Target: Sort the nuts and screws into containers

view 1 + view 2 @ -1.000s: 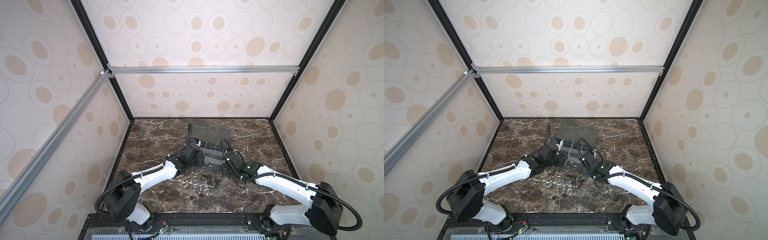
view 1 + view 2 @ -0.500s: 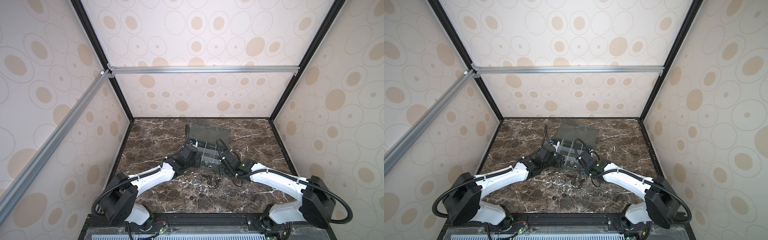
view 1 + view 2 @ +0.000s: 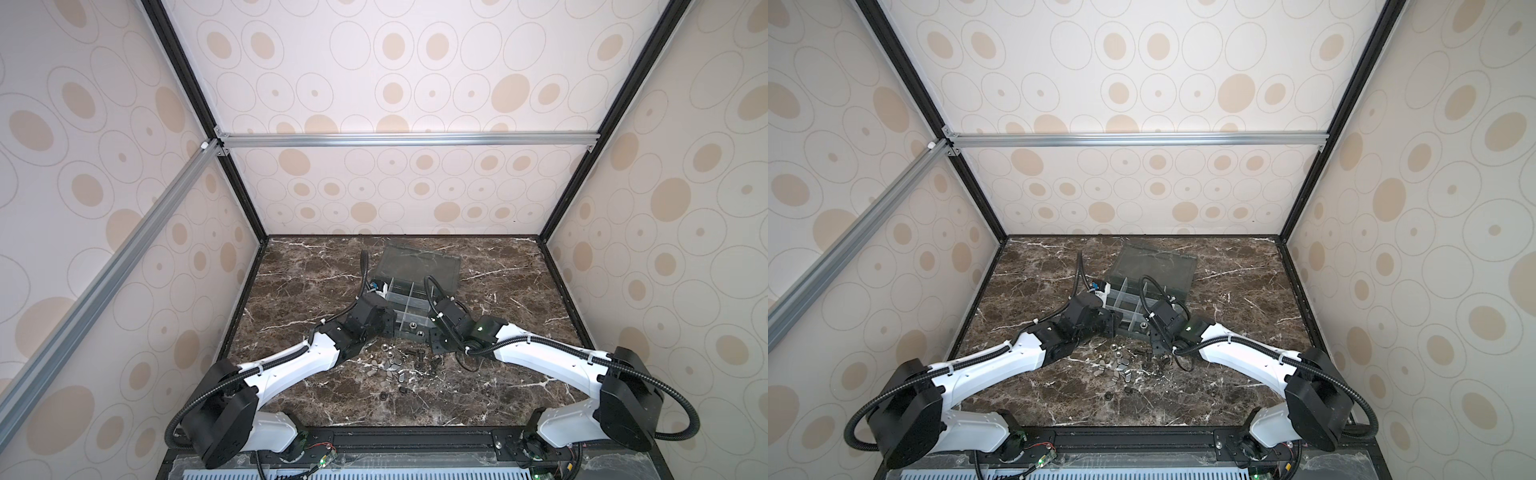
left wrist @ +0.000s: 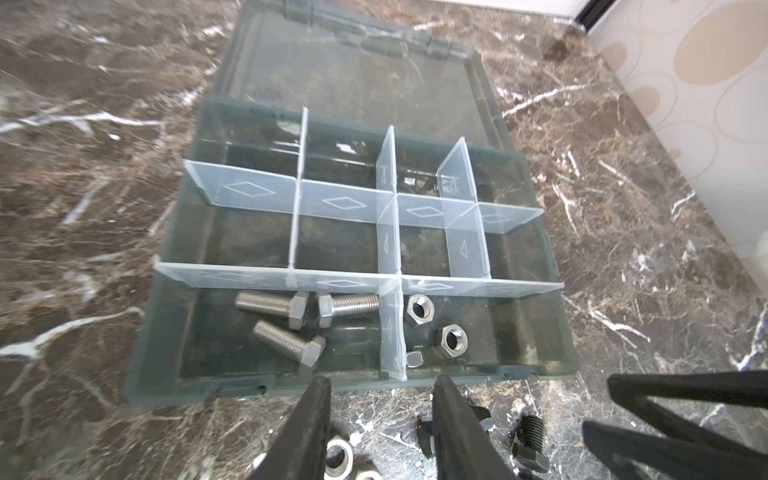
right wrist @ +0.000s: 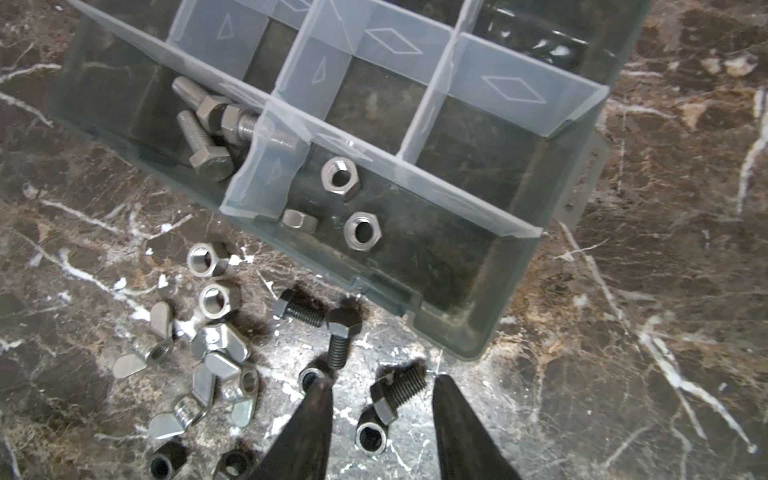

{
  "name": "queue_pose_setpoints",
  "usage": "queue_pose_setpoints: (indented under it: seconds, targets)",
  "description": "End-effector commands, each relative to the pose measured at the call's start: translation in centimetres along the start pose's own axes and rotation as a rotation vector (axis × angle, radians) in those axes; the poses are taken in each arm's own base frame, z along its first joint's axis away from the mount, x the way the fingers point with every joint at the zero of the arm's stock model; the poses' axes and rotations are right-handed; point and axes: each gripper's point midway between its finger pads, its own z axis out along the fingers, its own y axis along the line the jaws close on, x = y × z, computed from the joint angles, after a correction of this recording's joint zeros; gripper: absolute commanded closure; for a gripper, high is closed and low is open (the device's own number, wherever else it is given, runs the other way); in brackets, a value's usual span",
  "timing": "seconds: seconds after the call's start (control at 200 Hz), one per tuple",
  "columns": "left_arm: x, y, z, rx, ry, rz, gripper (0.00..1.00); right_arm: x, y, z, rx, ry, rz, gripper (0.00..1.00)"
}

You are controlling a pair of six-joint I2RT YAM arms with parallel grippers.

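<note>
The containers are cells of a smoky-grey organizer box (image 4: 199, 388) (image 5: 457, 328), lid folded open behind, seen in both top views (image 3: 409, 299) (image 3: 1133, 305). One near cell holds three silver screws (image 4: 286, 336) (image 5: 203, 141); the cell beside it holds nuts (image 4: 453, 340) (image 5: 340, 176). My left gripper (image 4: 380, 386) (image 3: 388, 328) hovers open and empty just before the box's near wall. My right gripper (image 5: 382, 384) (image 3: 438, 345) stands open over loose parts, a black screw (image 5: 397, 395) lying on the marble between its fingers, untouched.
A loose pile lies on the marble in front of the box (image 3: 395, 368) (image 3: 1121, 365): silver hex nuts (image 5: 208, 259), wing-shaped pieces (image 5: 220, 345), more black screws (image 5: 299, 311) and dark ring nuts (image 5: 370, 436). The right gripper's fingers (image 4: 665, 419) show close beside the left one.
The right gripper has shifted a little leftward and nearer, from beside the box to over the loose pile. The left arm has also shifted a little leftward and nearer. Neither gripper's opening has changed.
</note>
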Motion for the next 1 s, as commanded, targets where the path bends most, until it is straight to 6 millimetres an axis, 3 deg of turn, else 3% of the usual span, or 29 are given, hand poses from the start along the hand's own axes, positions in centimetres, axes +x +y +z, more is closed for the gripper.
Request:
queue_pose_setpoints:
  seconds: [0.0, 0.485, 0.995]
  targets:
    - [-0.5, 2.1, -1.1, -0.077, -0.031, -0.037, 0.59, -0.4, 2.0, -0.1, -0.049, -0.004, -0.033, 0.57]
    - [0.0, 6.9, -4.7, -0.176, -0.117, -0.142, 0.57, 0.3, 8.9, 2.3, -0.155, 0.074, -0.184, 0.56]
    - [1.4, 9.0, -6.7, -0.19, -0.156, -0.208, 0.56, 0.3, 12.2, 5.7, -0.146, 0.156, -0.309, 0.56]
